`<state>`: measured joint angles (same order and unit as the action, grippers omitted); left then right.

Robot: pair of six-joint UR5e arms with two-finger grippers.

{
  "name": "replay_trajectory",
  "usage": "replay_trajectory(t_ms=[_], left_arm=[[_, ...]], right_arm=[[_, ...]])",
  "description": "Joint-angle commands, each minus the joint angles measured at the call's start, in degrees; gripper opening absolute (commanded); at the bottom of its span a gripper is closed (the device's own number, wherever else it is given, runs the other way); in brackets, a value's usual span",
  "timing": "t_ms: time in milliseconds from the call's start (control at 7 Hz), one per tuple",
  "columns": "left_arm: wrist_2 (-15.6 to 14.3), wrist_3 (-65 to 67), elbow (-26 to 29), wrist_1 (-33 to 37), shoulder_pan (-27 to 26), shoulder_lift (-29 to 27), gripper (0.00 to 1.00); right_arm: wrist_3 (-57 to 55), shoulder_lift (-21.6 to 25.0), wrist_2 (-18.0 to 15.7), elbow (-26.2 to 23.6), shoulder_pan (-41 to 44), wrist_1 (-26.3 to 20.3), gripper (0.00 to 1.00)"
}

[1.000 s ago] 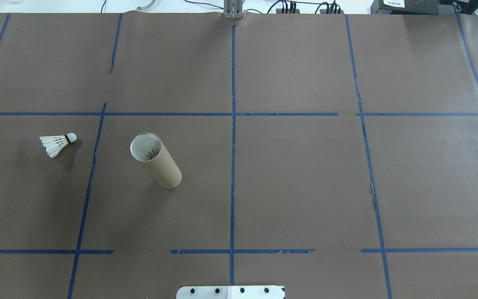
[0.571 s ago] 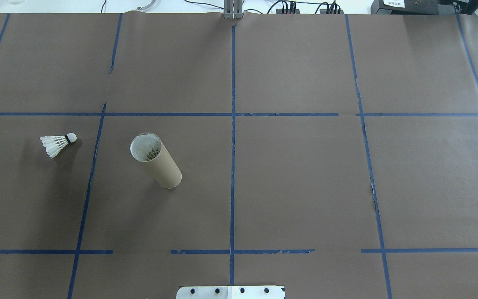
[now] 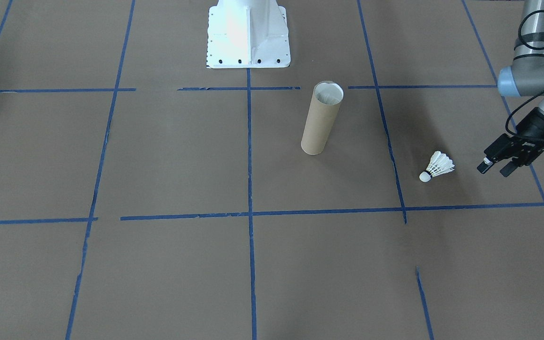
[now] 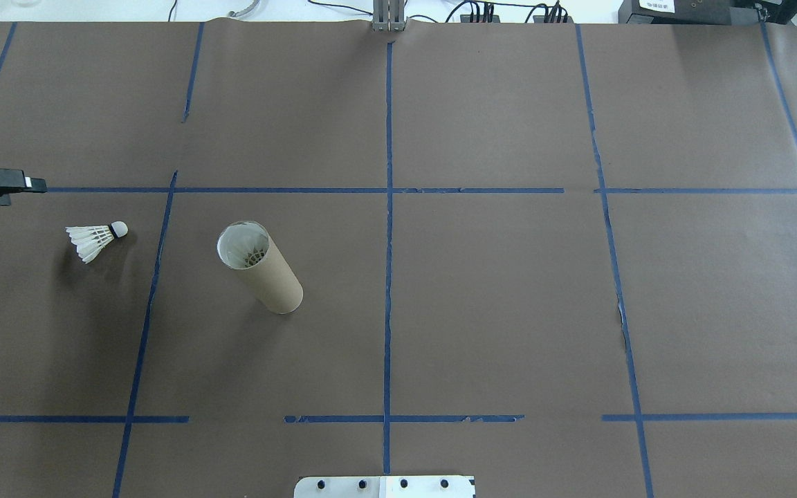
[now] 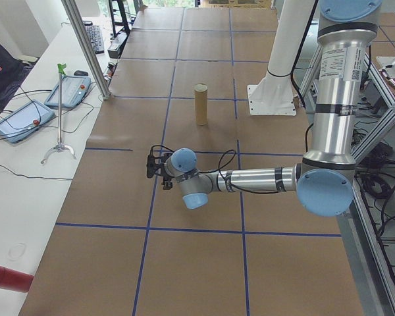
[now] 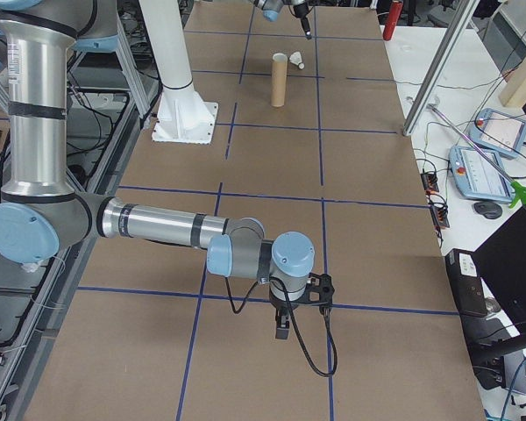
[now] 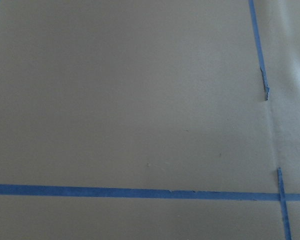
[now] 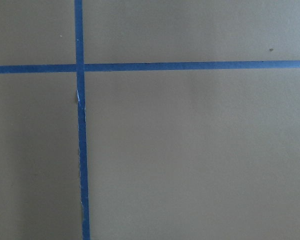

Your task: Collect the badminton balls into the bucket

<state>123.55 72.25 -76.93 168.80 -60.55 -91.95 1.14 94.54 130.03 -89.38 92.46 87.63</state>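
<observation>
Just beside your left gripper point(image 3: 495, 168), jaws apart and empty, lies the shuttlecock point(image 3: 437, 166); a low approach could crush its feather skirt.

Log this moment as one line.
left gripper: open, empty, beside loose shuttlecock | tube: upright, shuttlecock inside | right gripper: far off

Both arms are silver metal tubes joined by pale blue-capped joints, with black cables looped along the wrists. The left gripper point(image 3: 495, 168) is black; a white pedestal base point(image 3: 248, 52) carries a row of dark screws.
</observation>
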Motion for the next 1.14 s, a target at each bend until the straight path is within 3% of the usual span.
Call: replay_trajectory(t_ms=[0, 143, 286, 571, 714, 857, 1000], left_arm=[[-4.7, 15.4, 1.0, 8.8, 5.5, 0.1, 1.0], [-7.9, 22.3, 2.6, 12.7, 8.6, 0.0, 1.0], [-8.8, 24.2, 3.1, 13.8, 10.0, 0.1, 1.0], [-8.7, 31.6, 3.2, 13.8, 10.9, 0.1, 1.0], [-8.8, 32.7, 2.8, 13.9, 11.1, 0.1, 0.95], [-8.9, 34.4, 2.8, 14.1, 11.1, 0.1, 0.62], [-8.7, 34.5, 2.8, 14.1, 11.1, 0.1, 0.2]], right_arm=[[0.0, -0.1, 0.0, 0.0, 0.0, 0.0, 1.0], [0.0, 0.0, 0.0, -0.1, 0.0, 0.0, 1.0], [0.0, -0.1, 0.0, 0.0, 0.0, 0.0, 1.0], [0.0, -0.1, 0.0, -0.1, 0.0, 0.0, 1.0], [0.0, -0.1, 0.0, 0.0, 0.0, 0.0, 1.0], [0.0, -0.1, 0.0, 0.0, 0.0, 0.0, 1.0], [0.0, -0.1, 0.1, 0.0, 0.0, 0.0, 1.0]])
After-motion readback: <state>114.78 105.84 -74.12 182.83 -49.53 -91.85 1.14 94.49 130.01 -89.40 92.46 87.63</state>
